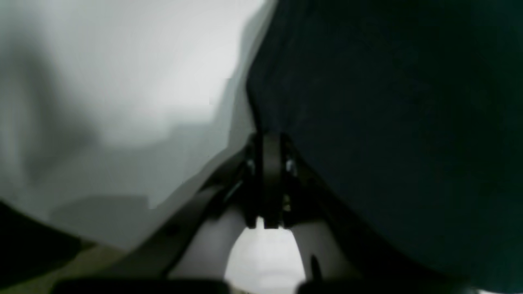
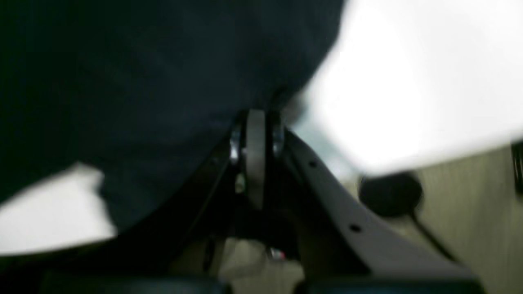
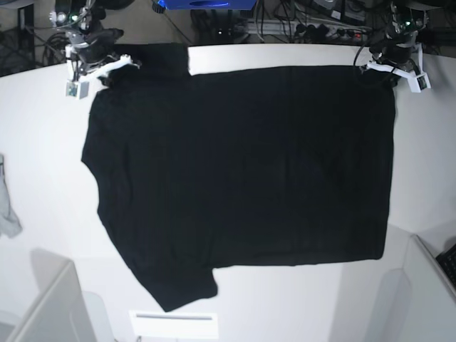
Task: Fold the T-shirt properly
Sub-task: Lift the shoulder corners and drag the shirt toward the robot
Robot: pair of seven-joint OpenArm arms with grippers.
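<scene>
Two grippers: left gripper at one o'clock, right gripper at eleven o'clock — both pinching cloth.
T-shirt: black, matte, spread flat — one sleeve at seven o'clock.

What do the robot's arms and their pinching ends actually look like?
From the base view, the right gripper and left gripper are white, angular pieces on dark arm ends with small lit dots. Close up, the left gripper and right gripper show dark fingers with screw holes and a grey central rib.

white table, blk T-shirt, grey scrap
</scene>
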